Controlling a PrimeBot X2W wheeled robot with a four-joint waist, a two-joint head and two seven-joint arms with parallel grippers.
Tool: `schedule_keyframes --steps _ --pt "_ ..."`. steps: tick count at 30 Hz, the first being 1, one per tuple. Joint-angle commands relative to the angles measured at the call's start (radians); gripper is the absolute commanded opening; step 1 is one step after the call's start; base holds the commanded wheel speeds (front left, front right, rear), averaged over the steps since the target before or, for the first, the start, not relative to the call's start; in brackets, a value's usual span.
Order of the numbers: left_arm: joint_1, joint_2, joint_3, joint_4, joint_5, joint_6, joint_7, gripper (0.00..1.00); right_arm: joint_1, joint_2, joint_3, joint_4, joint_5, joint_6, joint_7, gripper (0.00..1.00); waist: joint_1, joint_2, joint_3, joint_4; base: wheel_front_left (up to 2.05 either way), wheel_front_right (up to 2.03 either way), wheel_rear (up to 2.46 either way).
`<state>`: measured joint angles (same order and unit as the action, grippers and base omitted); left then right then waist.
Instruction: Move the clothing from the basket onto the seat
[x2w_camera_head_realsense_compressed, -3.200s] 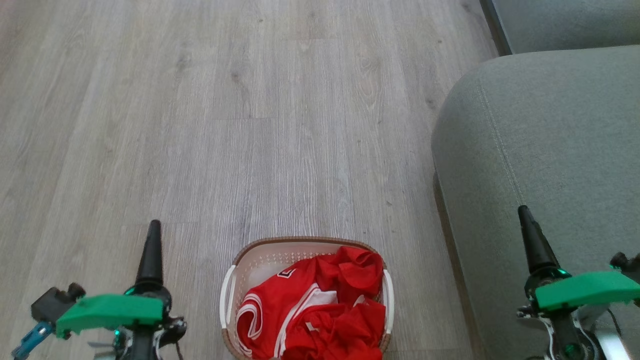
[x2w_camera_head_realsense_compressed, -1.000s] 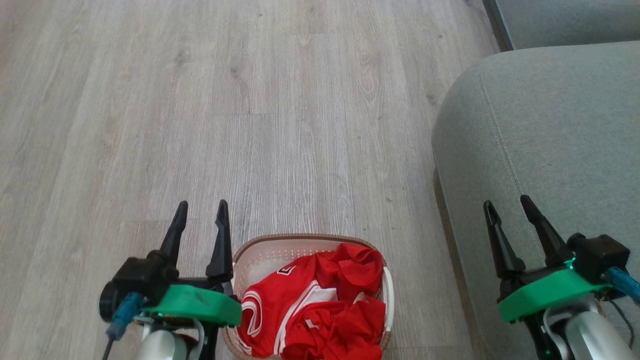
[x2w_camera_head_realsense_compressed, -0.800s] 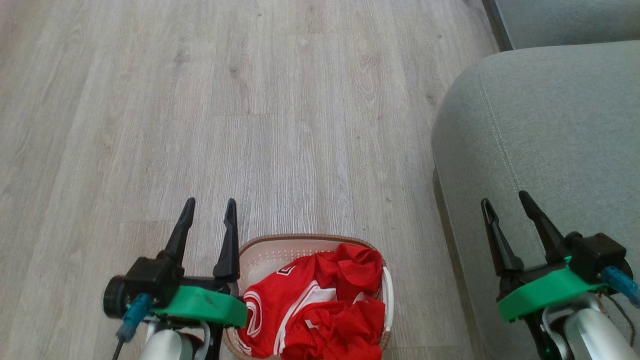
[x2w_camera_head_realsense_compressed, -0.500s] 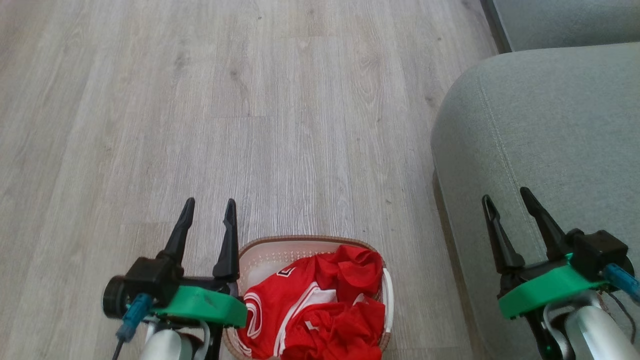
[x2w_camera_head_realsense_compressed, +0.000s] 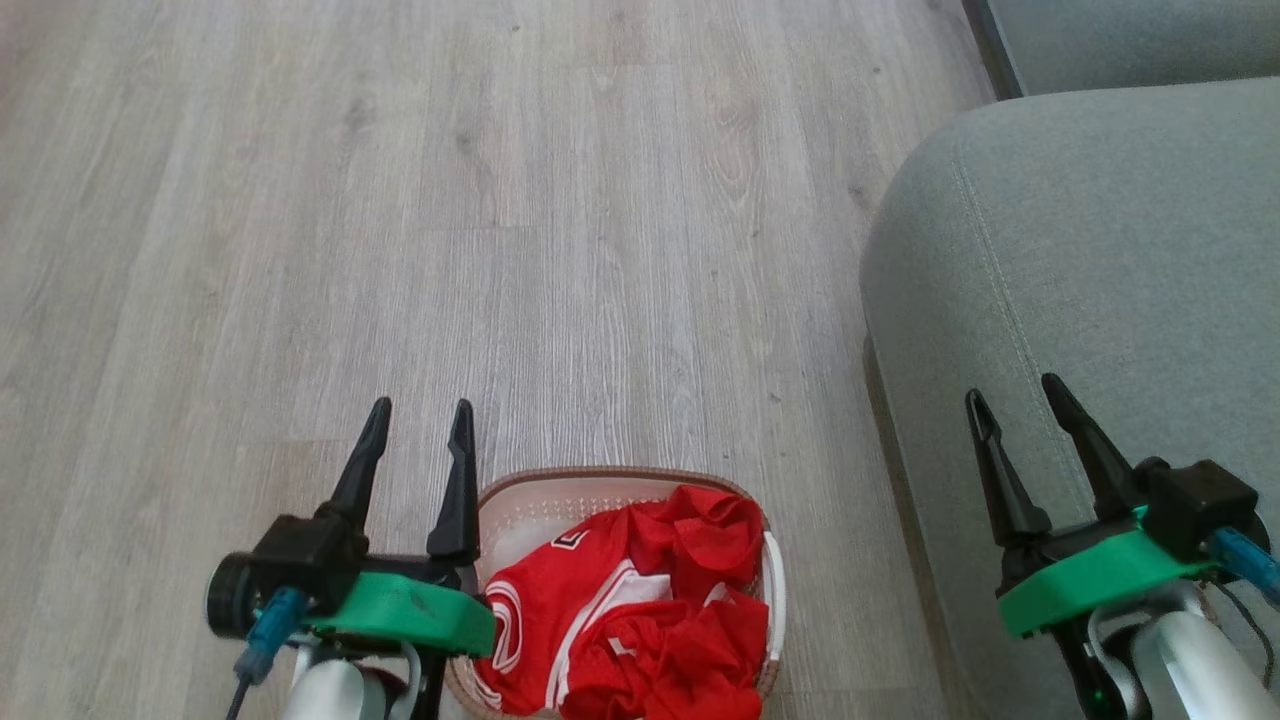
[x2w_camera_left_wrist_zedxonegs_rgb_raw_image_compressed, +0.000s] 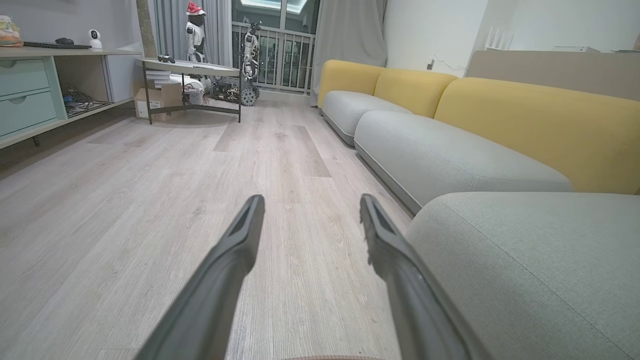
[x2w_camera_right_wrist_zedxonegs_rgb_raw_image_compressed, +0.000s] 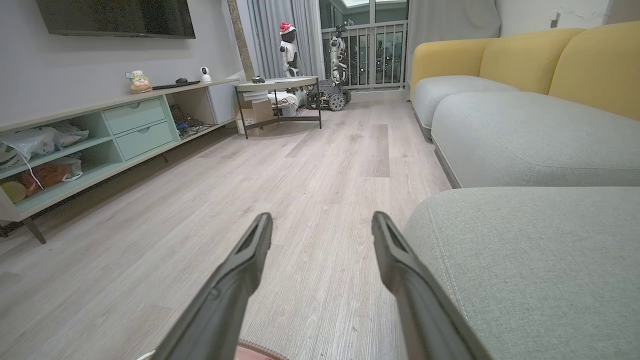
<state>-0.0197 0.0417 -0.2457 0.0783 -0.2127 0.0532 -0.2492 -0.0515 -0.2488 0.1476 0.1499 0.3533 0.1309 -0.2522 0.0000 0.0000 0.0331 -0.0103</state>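
Left hand (x2w_camera_head_realsense_compressed: 421, 405) spread wide and empty, hovering just left of the basket (x2w_camera_head_realsense_compressed: 600, 473). Your right hand (x2w_camera_head_realsense_compressed: 1011, 388) is parted too, holding nothing, close by the seat's edge. Right beside the left hand, the clothing (x2w_camera_head_realsense_compressed: 620, 620) sits heaped in the basket on the floor (x2w_camera_head_realsense_compressed: 500, 200): thin bright red fabric, crumpled, with white stripes. Nothing's lifted yet, so you're at the reach. Next, I'd say, dip a hand into the pile and pinch a thick fold. Beyond your right hand stretches the grey-green seat (x2w_camera_head_realsense_compressed: 1100, 250).
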Motion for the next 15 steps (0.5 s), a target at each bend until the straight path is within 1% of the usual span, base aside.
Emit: schedule_keyframes --steps 1,8,15 --pt "-0.053 0.009 0.028 -0.028 0.011 0.003 -0.013 1.0 -0.038 -0.021 0.011 -0.039 0.005 0.0 -0.01 1.0 0.0 0.0 0.004 -0.003 0.0 0.0 0.0" --pt "-0.069 0.009 0.013 -0.024 0.011 0.016 -0.013 1.0 -0.06 -0.037 0.0 -0.051 0.017 0.0 -0.01 1.0 0.0 0.0 0.038 -0.023 0.0 0.0 0.0" --pt "-0.101 0.009 -0.02 -0.004 0.01 0.033 -0.013 1.0 -0.089 -0.061 -0.017 -0.071 0.033 0.0 -0.01 1.0 0.0 0.0 0.097 -0.046 0.0 0.0 0.0"
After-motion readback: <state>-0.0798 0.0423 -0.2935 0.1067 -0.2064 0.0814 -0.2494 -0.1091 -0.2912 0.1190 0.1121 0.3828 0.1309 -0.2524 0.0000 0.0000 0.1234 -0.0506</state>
